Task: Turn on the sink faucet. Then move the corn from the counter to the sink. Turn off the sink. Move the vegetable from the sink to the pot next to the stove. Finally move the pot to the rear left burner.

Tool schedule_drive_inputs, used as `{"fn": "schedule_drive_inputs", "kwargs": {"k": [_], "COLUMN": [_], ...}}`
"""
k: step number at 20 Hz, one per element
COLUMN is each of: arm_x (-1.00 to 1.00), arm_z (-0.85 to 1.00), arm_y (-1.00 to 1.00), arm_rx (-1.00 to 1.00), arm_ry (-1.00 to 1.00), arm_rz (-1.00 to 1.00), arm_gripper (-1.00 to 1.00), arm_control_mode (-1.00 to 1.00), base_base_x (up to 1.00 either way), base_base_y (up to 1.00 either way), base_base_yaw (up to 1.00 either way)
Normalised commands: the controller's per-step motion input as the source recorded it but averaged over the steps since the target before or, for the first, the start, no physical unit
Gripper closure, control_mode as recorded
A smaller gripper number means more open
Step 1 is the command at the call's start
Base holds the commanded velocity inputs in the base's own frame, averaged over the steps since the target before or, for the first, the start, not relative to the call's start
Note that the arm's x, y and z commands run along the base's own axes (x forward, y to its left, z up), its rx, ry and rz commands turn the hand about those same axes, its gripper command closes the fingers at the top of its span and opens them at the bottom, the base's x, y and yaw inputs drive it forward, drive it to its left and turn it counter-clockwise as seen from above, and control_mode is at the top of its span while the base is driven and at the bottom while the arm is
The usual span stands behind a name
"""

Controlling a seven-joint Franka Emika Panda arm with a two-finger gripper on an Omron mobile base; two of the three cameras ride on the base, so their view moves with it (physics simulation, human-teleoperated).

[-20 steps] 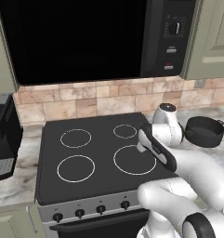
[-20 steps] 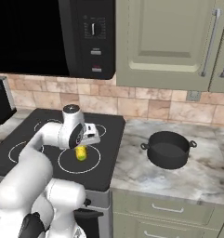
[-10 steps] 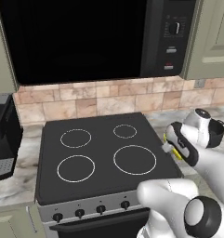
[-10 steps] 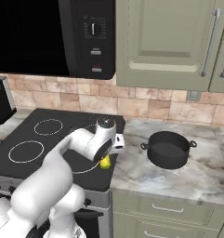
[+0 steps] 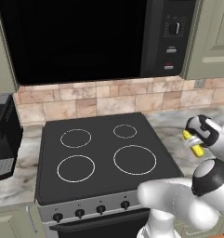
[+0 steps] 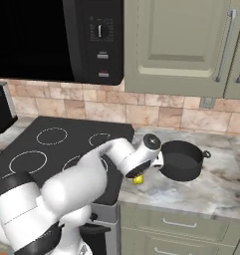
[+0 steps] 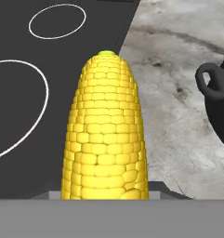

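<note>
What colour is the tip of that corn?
Green, on the yellow corn; the hand view shows it best.

Even, diffuse rendered light is falling across all three views, leaving no hard shadows and only a soft dark patch under the pot [image 6: 180, 160] on the counter [image 6: 211, 184]. The microwave door [image 5: 76, 39] is reading as flat black without glare, while the arm's white shells are showing mild shading. Textures are appearing soft and slightly pixelated, and the corn [image 7: 105, 135] is rendering sharply close up with no edge distortion.
</note>
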Motion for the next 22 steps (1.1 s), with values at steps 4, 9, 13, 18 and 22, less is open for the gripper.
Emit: {"fn": "schedule_drive_inputs", "kwargs": {"k": [4, 9, 13, 18, 22], "arm_x": [0.28, 0.13, 0.35, 0.41, 0.42], "arm_z": [0.21, 0.06, 0.00, 0.00, 0.00], "arm_y": [-0.75, -0.52, -0.52, -0.44, -0.35], "arm_rx": [0.09, 0.02, 0.00, 0.00, 0.00], "arm_ry": [0.01, 0.00, 0.01, 0.04, 0.04], "arm_rz": [-0.06, -0.08, -0.07, -0.05, 0.00], "arm_gripper": [1.00, 1.00, 1.00, 1.00, 1.00], "arm_control_mode": [-1.00, -1.00, -1.00, -1.00, -1.00], "base_base_x": [0.00, 0.00, 0.00, 0.00, 0.00], "base_base_y": [0.00, 0.00, 0.00, 0.00, 0.00], "base_base_yaw": [0.00, 0.00, 0.00, 0.00, 0.00]}}
